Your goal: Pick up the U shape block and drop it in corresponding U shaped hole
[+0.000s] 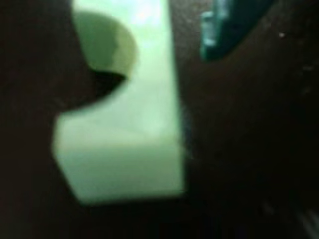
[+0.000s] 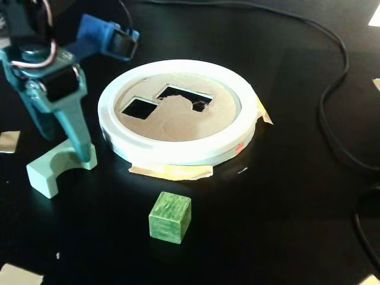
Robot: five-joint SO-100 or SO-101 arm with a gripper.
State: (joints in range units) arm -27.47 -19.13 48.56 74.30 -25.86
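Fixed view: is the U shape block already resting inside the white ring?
No, the U shape block lies on the black table left of the white ring.

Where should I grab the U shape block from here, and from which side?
Grip the U shape block between its curved notch and its straight back, coming straight down from above. It lies on the table, notch facing down and right in the fixed view; the gripper sits at its right leg.

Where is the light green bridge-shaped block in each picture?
Wrist view: the U shape block fills the left and middle of the blurry close-up, notch facing left.
Fixed view: the same block lies at the left edge on the black table, left of the white ring, under the arm.
Shared landmark: the teal gripper, seen beside the block in both views, top right in the wrist view.
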